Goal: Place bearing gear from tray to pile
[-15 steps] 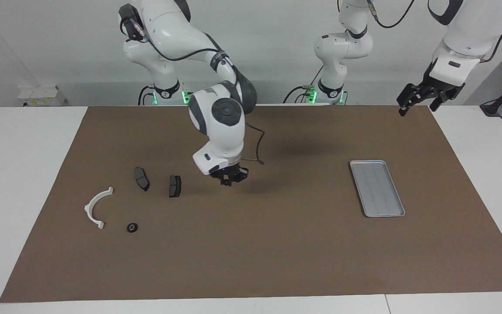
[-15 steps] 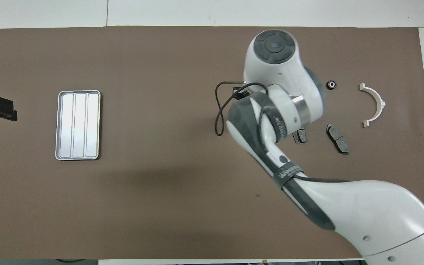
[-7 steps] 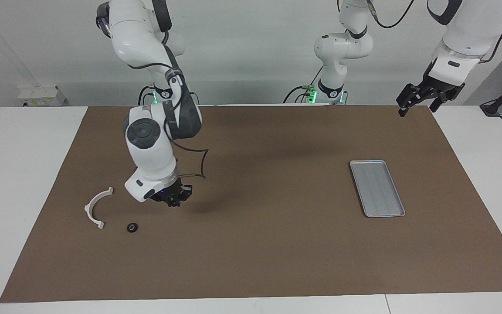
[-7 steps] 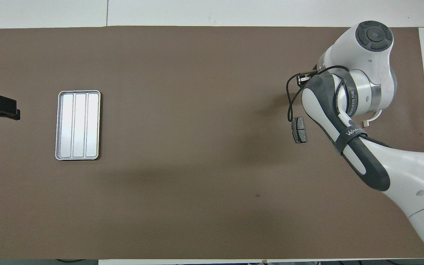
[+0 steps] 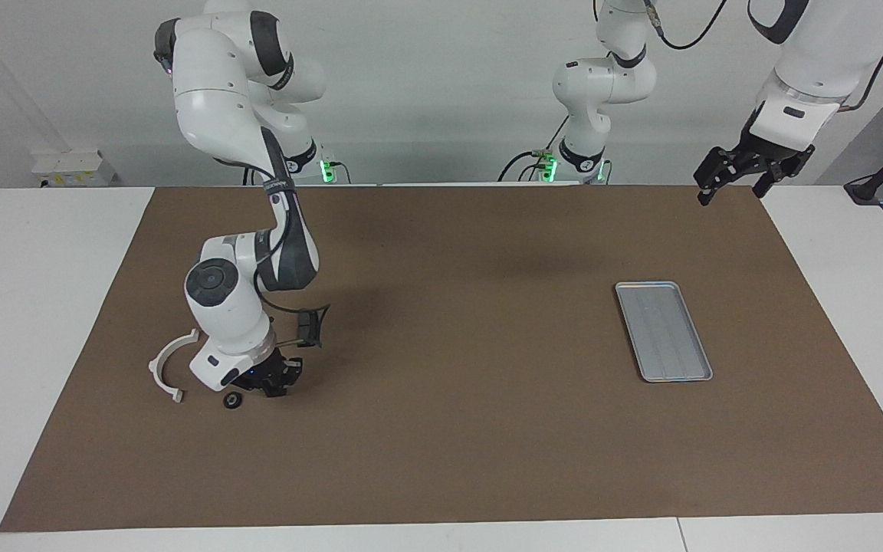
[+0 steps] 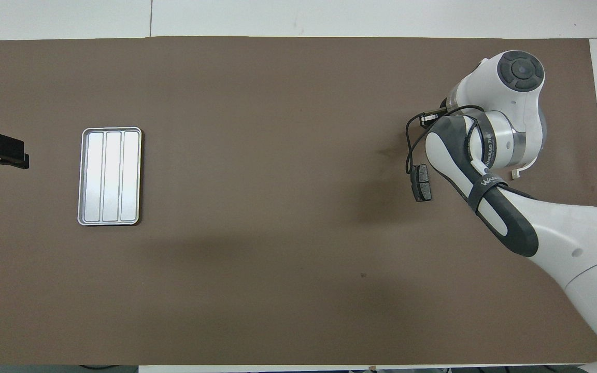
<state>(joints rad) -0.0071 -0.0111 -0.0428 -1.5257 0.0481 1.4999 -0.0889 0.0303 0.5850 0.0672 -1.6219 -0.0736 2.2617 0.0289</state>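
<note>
My right gripper [image 5: 271, 387] hangs low over the brown mat [image 5: 457, 429], and I cannot tell whether it is released or clenched. The bearing gear [image 5: 233, 400], a small black ring, lies on the mat just beside it, apart from it. The white arc bracket [image 5: 169, 365] sits a little farther out toward my right arm's end of the table. One dark brake pad [image 6: 422, 183] lies near my forearm. The tray [image 5: 664, 331] is well apart, toward my left arm's end. My left gripper [image 5: 744, 170] waits raised, released
</note>
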